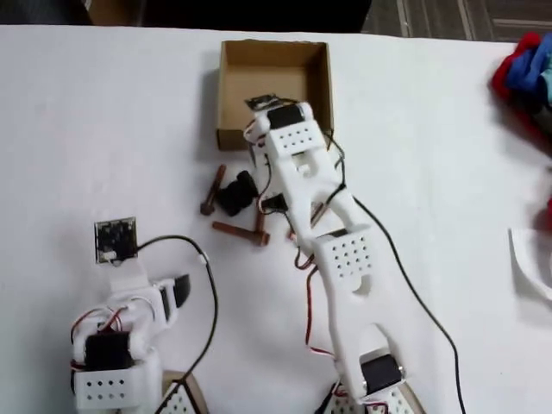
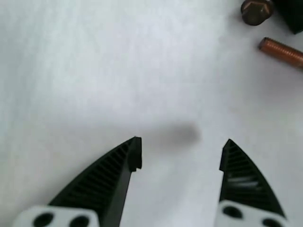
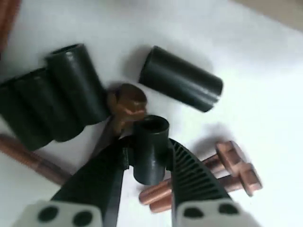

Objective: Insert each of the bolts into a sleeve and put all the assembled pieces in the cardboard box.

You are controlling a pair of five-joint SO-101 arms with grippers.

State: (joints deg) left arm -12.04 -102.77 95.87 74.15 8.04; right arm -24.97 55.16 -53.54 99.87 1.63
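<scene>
Right gripper (image 3: 148, 158) is clamped on one black sleeve (image 3: 151, 137). It's a smooth matte hollow tube with its mouth at the fingertip end and its long axis roughly in line with the fingers. We can't tell if it touches the table (image 1: 103, 129).

Around it we see:
- a loose sleeve (image 3: 182, 78) lying alone on its side
- a sleeve cluster (image 3: 71, 90) packed side by side
- a brown-headed bolt (image 3: 125, 101), its head just beyond the held sleeve's mouth
- a pair of copper bolts (image 3: 222, 168), parallel and touching, with flanged hex heads at the same end and shafts running under one finger

In the high view the cardboard box (image 1: 321, 86) sits upper centre: brown, square, open top. The right arm (image 1: 345, 259) runs from the bottom edge up over its lower edge. The parts lie at centre frame, below the box's lower left corner. The tilted bolt (image 1: 212, 190) lies near vertical. The flat bolt (image 1: 239, 230) lies near horizontal, and a third bolt (image 1: 259, 222) touches its right end.

Left gripper (image 2: 181, 150) is spread wide with nothing between its ribbed black fingers (image 2: 120, 165). It sits over white table at lower left in the high view, well apart from the parts. Its camera catches a hex bolt head (image 2: 255, 10) and a threaded copper shaft (image 2: 281, 51) farther off.
</scene>
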